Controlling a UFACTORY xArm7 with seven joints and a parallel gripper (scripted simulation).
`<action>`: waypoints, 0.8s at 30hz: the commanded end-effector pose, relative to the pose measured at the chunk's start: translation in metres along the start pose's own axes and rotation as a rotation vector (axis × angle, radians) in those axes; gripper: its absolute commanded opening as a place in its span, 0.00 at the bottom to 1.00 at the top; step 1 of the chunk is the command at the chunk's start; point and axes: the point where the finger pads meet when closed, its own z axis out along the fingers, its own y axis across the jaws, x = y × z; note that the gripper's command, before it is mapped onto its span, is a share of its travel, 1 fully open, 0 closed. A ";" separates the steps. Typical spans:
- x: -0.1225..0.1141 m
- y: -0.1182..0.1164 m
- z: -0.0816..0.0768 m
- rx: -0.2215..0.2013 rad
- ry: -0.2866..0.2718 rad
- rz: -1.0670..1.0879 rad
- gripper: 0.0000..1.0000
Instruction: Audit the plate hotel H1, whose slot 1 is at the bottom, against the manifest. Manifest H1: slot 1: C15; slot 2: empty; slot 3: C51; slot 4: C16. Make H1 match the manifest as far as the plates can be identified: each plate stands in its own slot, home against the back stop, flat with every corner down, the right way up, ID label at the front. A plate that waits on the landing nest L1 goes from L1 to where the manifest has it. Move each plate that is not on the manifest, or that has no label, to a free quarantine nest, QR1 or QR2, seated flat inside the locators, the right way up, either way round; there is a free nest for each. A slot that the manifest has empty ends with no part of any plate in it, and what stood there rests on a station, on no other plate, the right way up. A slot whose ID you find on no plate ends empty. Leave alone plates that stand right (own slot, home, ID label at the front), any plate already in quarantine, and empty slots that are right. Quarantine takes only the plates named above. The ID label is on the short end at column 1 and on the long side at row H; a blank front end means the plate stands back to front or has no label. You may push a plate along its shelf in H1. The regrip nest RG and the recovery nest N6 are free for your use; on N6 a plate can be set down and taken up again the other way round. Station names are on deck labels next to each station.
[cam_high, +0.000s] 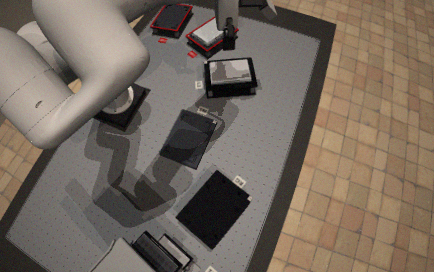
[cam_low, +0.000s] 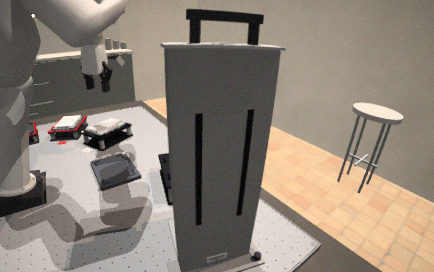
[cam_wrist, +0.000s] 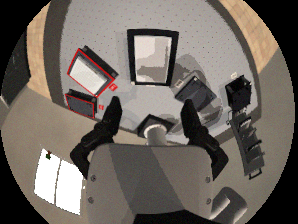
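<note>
My gripper (cam_high: 227, 31) is open and empty, high above the far end of the deck, over the edge of a red-framed quarantine nest that holds a white plate (cam_high: 209, 34). The second red-framed nest (cam_high: 171, 16) beside it looks dark, with no plate. A pale plate (cam_high: 230, 71) lies on a raised black nest nearer the middle. The plate hotel H1 (cam_low: 220, 150) shows its closed back and its handle in the exterior view, and its open side only small in the wrist view, so its labels can't be read. In the wrist view my fingers stand wide apart above both red nests (cam_wrist: 89, 72) and the raised nest (cam_wrist: 152, 56).
A flat dark nest (cam_high: 189, 137) and a larger black nest (cam_high: 214, 207) lie mid-deck, both without plates. The arm's base (cam_high: 120, 105) stands at the left. Small deck labels are too small to read. A stool (cam_low: 372, 142) stands off the deck.
</note>
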 end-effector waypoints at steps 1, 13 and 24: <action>0.001 0.000 0.005 0.001 0.002 0.000 1.00; 0.001 0.000 0.022 0.000 0.002 0.000 1.00; 0.001 0.000 0.040 0.000 0.002 0.000 1.00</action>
